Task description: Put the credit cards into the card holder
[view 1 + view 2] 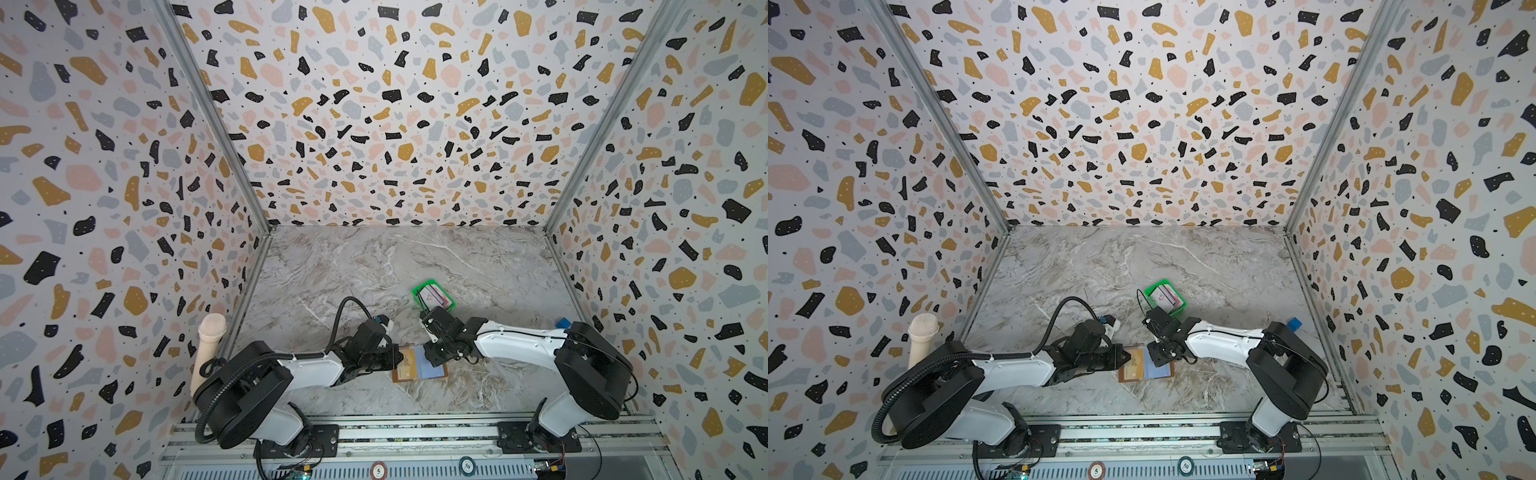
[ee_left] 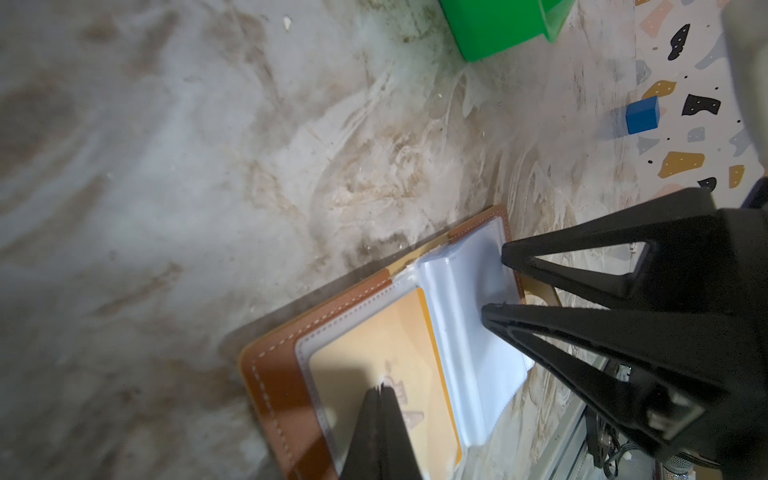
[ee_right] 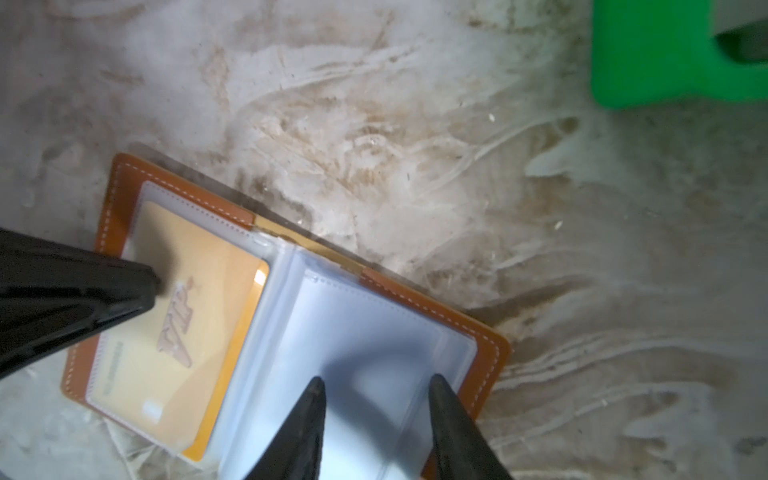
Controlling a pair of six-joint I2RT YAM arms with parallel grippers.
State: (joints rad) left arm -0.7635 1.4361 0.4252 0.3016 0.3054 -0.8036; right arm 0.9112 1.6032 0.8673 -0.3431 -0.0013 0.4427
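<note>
Left wrist view shows the left gripper (image 2: pixel 380 388) with its jaws pressed together and nothing between them, the tips bearing down on a gold card (image 2: pixel 365 345) that sits inside a clear pocket of the card holder (image 2: pixel 266 374). That reads as a pin, holding the open booklet flat so it cannot slide or fold shut. Across the spine, the right gripper (image 3: pixel 376 382) stands partly open and empty, its two tips at the bluish sleeves (image 3: pixel 374 328) of the other page, probably to steady or spread a pocket mouth. The card holder lies open on the marble table (image 1: pixel 374 266), near the front edge between both arms. The credit cards (image 1: pixel 434 296) sit stacked in the green tray (image 1: pixel 415 289), just behind the right wrist and apart from the holder. In both top views the left arm stretches low and nearly level toward the middle, while the right arm reaches inward with its wrist bent steeply down
</note>
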